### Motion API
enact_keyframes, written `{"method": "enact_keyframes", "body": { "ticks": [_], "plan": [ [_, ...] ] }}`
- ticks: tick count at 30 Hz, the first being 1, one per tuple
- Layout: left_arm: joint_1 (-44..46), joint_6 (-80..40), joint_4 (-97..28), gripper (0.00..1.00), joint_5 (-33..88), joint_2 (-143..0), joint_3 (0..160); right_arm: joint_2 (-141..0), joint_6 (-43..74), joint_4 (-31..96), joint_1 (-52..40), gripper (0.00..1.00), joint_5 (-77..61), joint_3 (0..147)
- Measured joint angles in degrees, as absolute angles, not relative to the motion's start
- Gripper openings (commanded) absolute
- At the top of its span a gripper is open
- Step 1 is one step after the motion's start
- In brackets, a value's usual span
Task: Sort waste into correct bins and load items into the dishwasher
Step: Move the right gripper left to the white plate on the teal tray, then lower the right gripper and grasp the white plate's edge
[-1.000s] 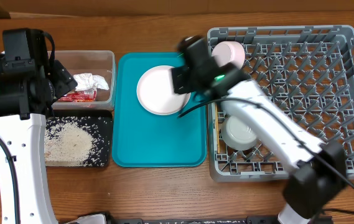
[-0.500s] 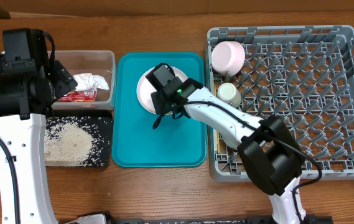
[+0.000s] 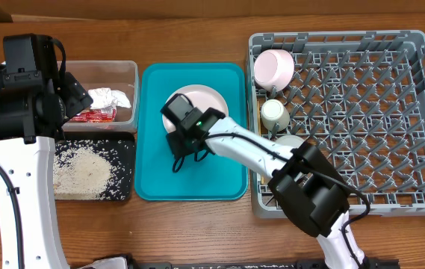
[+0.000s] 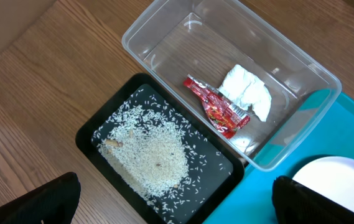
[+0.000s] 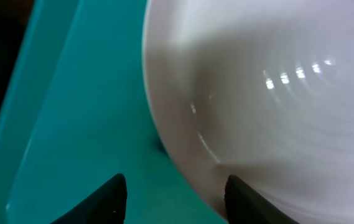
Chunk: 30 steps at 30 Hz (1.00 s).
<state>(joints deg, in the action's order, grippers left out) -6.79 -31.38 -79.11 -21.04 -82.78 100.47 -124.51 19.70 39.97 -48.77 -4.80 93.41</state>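
Teal tray [image 3: 152, 175]: right tool [image 5: 177, 196] half-open, straddling plate [image 5: 276, 93] rim

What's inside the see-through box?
In the clear tub there are a crumpled white napkin and a red foil wrapper, lying side by side. Anything underneath the napkin is covered, so that part cannot be seen.

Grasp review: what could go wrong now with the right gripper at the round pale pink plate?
The right gripper straddles only the rim of the round pale pink plate, flat on the teal rectangular tray: closing may shove it, not grip it. An edge hold could tilt or slip on lifting.
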Motion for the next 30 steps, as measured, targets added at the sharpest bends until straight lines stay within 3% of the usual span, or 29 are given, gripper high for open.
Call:
{"method": "enact_keyframes", "body": {
  "ticks": [9, 16, 30],
  "plan": [
    [-6.79, -31.38, -79.11, 1.0, -21.04, -82.78, 100.47, -124.51, 19.64, 39.92, -54.33, 0.54, -7.99, 93.41],
    [-6.79, -31.38, -79.09, 1.0, -21.02, -82.78, 100.47, -124.49, 19.2, 41.21, -56.18, 0.48, -8.01, 93.78],
    [-6.79, -31.38, -79.11, 1.0, -21.02, -82.78, 100.47, -114.69, 21.45, 52.14, -47.75, 0.49, 13.74, 95.04]
  ]
}}
